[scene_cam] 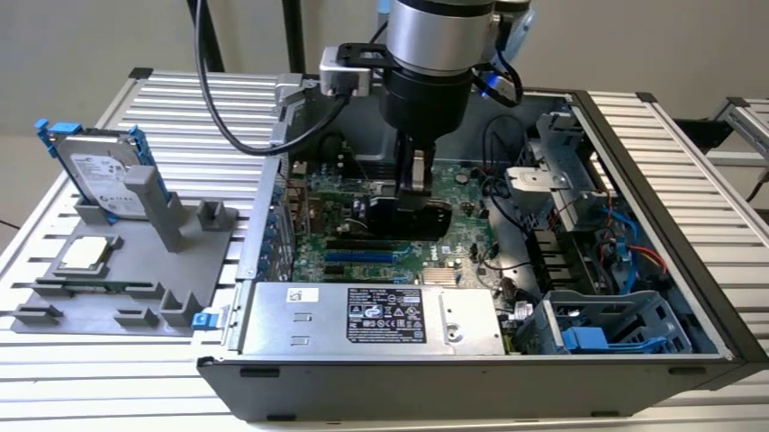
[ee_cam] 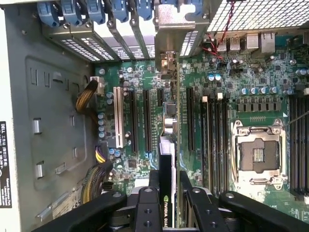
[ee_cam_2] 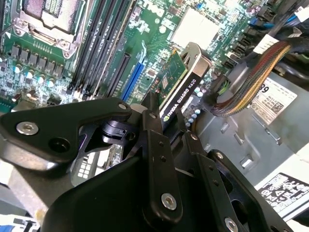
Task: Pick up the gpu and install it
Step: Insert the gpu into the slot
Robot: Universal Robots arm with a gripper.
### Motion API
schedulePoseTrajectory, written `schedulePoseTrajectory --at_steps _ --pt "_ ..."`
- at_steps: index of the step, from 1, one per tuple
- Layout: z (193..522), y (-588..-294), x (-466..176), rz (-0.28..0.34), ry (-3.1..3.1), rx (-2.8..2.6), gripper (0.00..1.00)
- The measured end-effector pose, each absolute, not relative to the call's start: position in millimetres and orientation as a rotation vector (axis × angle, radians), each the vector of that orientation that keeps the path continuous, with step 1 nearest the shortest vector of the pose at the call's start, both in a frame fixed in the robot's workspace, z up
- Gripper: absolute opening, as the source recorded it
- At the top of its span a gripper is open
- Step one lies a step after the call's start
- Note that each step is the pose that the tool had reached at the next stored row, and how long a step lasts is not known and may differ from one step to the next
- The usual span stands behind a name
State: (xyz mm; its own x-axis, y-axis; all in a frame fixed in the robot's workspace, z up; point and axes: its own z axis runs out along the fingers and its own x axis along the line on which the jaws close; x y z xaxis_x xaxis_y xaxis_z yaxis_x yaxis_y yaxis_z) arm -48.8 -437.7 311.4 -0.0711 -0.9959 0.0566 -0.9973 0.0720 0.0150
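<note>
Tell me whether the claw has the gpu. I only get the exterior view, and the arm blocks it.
Observer: Yes. In both wrist views the claw is shut on the gpu, which it holds edge-on over the motherboard.
Operator: Report where its bracket sits.
Observer: In the first wrist view the silver bracket is level with the rear slot covers.
Operator: Check the CPU socket.
Observer: The socket is empty.

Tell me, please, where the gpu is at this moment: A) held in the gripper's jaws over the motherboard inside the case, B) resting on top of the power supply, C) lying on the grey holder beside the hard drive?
A: the gripper clamps the gpu edge-on over the motherboard slots in both wrist views.
</note>
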Motion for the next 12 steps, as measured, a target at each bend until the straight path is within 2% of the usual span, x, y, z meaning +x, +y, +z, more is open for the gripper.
schedulePoseTrajectory --at_steps 12 --pt "296 -430 -55 0.043 -2.262 2.105 0.0"
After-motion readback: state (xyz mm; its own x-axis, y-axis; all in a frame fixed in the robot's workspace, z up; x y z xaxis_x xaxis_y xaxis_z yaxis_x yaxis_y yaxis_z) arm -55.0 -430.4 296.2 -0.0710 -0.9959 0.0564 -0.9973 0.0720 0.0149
